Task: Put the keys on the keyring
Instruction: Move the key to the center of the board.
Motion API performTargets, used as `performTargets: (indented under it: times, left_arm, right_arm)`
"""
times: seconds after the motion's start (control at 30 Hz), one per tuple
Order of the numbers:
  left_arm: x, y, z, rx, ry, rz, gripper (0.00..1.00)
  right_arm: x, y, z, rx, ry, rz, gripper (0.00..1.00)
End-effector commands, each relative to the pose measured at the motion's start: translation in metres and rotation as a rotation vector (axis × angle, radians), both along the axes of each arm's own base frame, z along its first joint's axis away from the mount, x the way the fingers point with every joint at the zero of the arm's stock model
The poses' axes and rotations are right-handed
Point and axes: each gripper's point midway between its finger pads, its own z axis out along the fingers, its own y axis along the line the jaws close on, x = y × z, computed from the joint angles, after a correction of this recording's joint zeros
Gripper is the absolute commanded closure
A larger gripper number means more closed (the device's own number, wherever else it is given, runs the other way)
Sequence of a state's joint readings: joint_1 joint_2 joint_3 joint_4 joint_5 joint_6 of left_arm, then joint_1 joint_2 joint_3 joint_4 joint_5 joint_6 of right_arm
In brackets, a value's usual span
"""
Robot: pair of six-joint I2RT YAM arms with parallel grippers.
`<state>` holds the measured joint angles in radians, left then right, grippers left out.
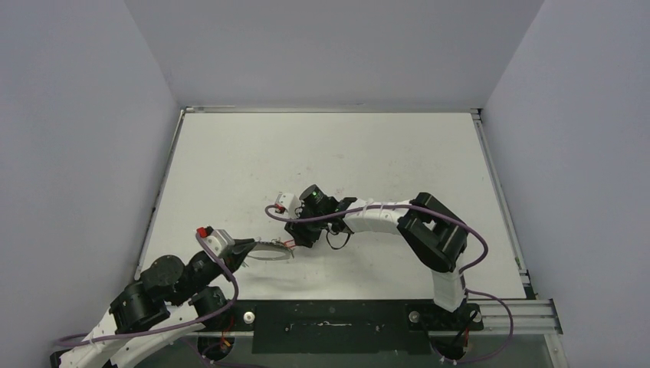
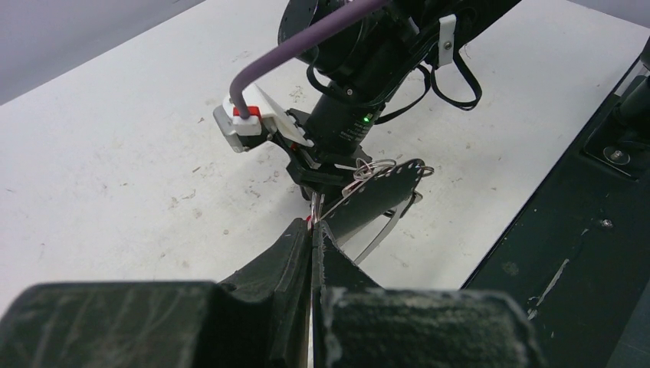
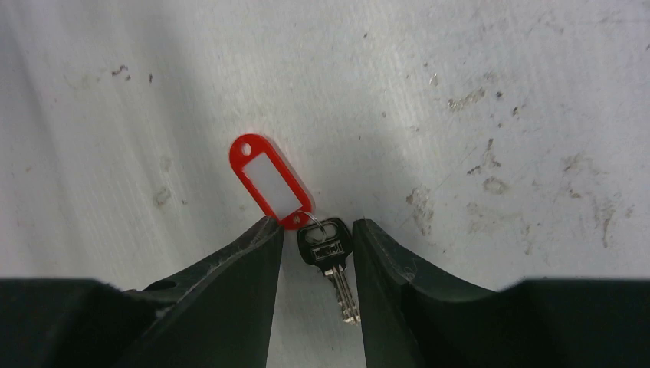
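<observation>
White table (image 1: 345,146), scuffed, dark specks. Key (image 3: 326,250) with red tag (image 3: 271,179) lying flat on it.

Glossy red plastic tag (image 3: 270,178), shiny metal key (image 3: 338,285) (matt black head), scuffed matt white table (image 3: 498,92), grey metal-wire keyring (image 2: 375,192)

This is a robotics lab: a small enclosed test cell, not a home or a shop. Two jointed robot arms, the left arm (image 1: 146,299) and the right arm (image 1: 429,238), are bolted to a black base plate (image 1: 329,326) at the near edge of a plain white bench (image 1: 345,146). Purple cables (image 2: 306,40) loop loosely along the arms, and a small white-and-red camera module (image 2: 244,123) sits on each wrist. Bare pale grey panels (image 1: 77,115) wall in the bench on three sides. Slotted aluminium framing (image 1: 521,310) runs along its edge. The bench surface is scuffed and speckled with small marks (image 3: 475,100).
</observation>
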<state>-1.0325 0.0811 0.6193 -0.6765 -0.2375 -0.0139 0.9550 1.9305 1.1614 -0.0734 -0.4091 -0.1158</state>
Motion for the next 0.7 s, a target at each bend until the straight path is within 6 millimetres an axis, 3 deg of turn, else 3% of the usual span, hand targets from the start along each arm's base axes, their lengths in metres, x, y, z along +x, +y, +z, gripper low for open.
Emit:
performTargets:
  times: [0.0, 0.13, 0.23, 0.33, 0.67]
  left_arm:
    - [-0.002, 0.002, 0.027, -0.081, -0.053, -0.003, 1.00]
    - [-0.001, 0.001, 0.027, -0.085, -0.053, -0.003, 1.00]
    - [-0.001, 0.000, 0.026, -0.086, -0.053, -0.006, 1.00]
    - [-0.001, 0.001, 0.026, -0.088, -0.053, -0.005, 1.00]
    - [-0.003, -0.012, 0.018, -0.087, -0.030, -0.049, 1.00]
  right_arm:
    - [-0.005, -0.007, -0.005, -0.055, 0.010, 0.076, 0.60]
    - [-0.010, -0.011, -0.015, -0.085, 0.041, 0.091, 0.66]
    - [-0.007, -0.008, -0.020, -0.094, 0.046, 0.081, 0.86]
    - [-0.005, -0.011, -0.023, -0.119, 0.046, 0.070, 1.00]
    - [0.008, -0.038, 0.015, 0.002, 0.040, -0.077, 1.00]
